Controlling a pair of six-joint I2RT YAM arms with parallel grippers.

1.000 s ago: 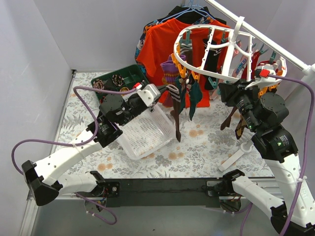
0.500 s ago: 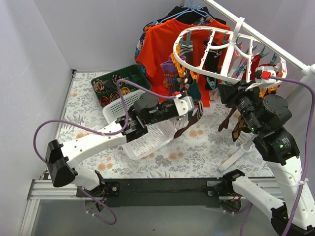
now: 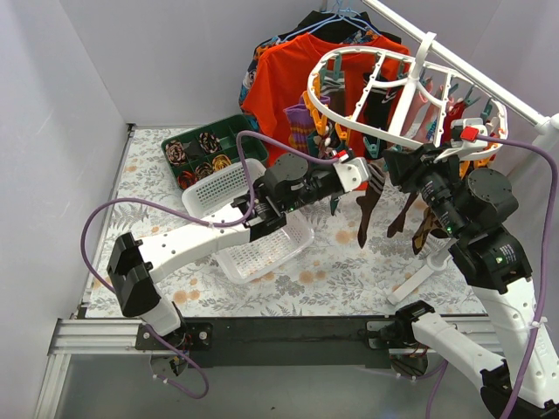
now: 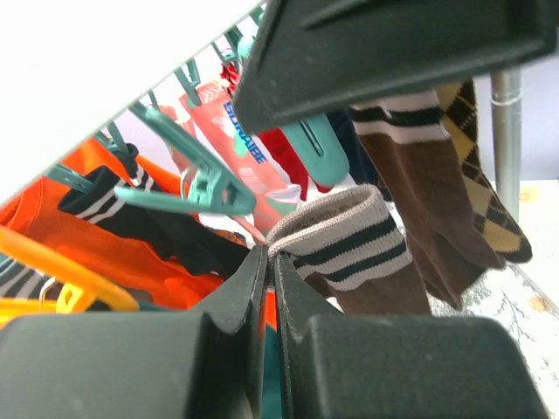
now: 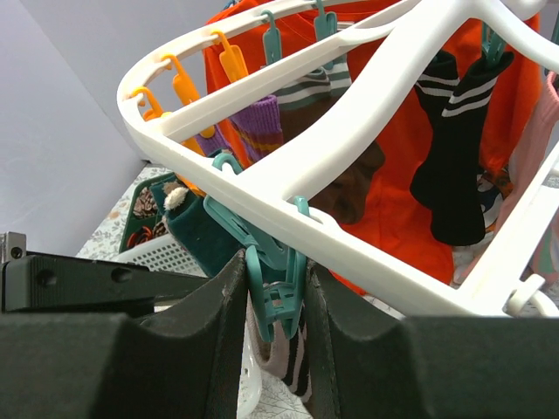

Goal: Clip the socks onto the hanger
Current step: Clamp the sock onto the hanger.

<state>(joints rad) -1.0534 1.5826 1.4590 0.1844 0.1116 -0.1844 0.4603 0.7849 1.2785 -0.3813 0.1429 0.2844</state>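
1. The left tool (image 4: 269, 253) is clenched. Its fingers nearly meet on the striped cuff of a brown sock (image 4: 349, 240), just under the hanger (image 3: 421, 61).
2. The right tool (image 5: 275, 266) squeezes a teal clip (image 5: 272, 301) that hangs from the hanger's rim.
3. In the left wrist view the hanger is only a blurred white band, and the tool's body cuts off the sock's lower end.
4. Only the overhead view shows the sock dangling below the hanger, above the table (image 3: 349, 279). Both grips are too small to make out there.
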